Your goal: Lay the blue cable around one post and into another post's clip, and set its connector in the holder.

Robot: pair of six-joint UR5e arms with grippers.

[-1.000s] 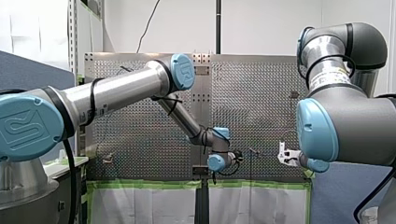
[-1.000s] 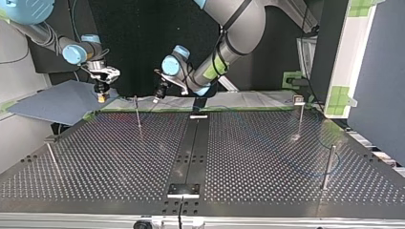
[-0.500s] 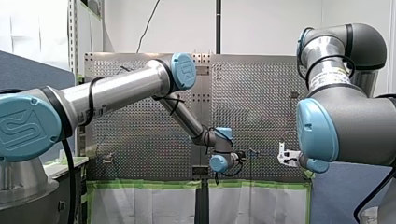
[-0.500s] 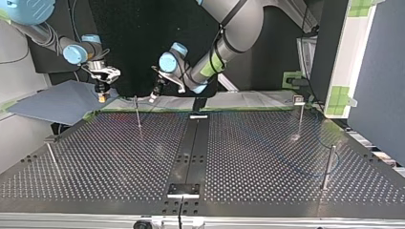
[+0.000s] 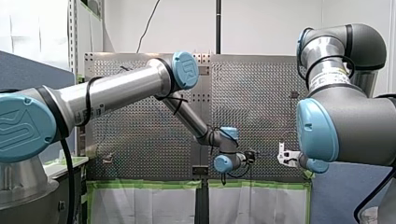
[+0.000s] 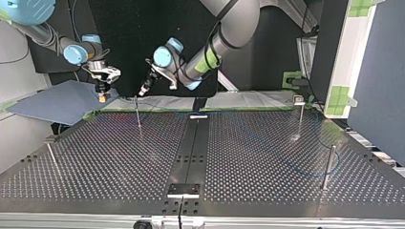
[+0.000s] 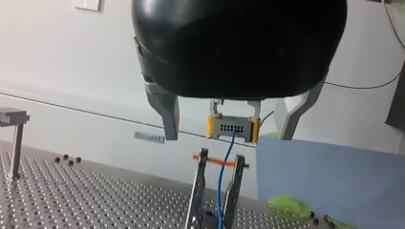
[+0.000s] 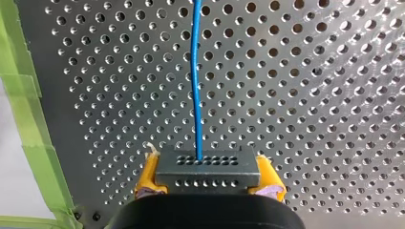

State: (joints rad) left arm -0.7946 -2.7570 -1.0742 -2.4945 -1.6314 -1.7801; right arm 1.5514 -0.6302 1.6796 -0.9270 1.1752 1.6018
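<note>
Observed connector (image 8: 208, 167) pinched between yellow pads of my right gripper (image 8: 208, 177), blue cable (image 8: 195, 81) leading straight ahead over perforated table (image 8: 310, 71). Found my left gripper (image 7: 228, 128) spread wide, empty, facing that connector, forked post (image 7: 197, 191) between.

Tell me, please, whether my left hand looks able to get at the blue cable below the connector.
Probably yes: my left hand is open and the blue cable hangs exposed straight ahead.
</note>
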